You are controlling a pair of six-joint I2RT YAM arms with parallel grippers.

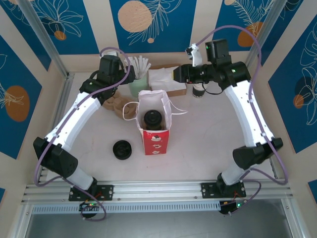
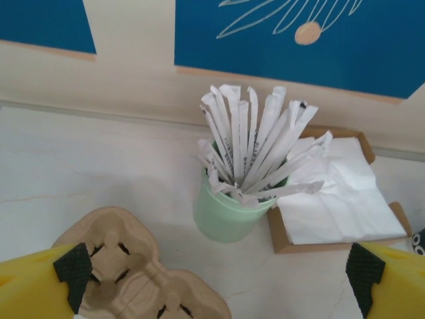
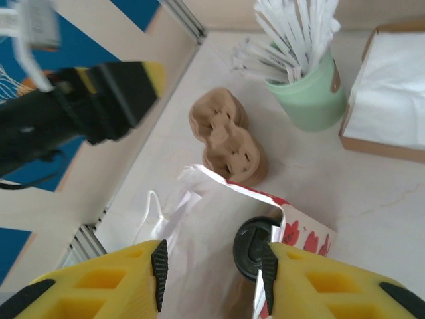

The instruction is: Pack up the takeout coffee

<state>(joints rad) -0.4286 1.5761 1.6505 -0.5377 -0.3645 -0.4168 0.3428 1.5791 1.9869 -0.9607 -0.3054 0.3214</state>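
Packing near done: takeout coffee [image 1: 152, 119], round black plastic lid, inside red-and-white paper bag [image 1: 154, 141] mid-tabletop [image 1: 208, 134]. Right end effector [image 3: 214, 259] released, left end effector [image 2: 219, 269] spread empty. Next: move left to the straws.

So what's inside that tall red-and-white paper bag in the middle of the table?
A round black plastic lid sits down inside the red-and-white paper bag, seen from above. It looks like a cup's top, but the bag's walls hide whatever is beneath it.
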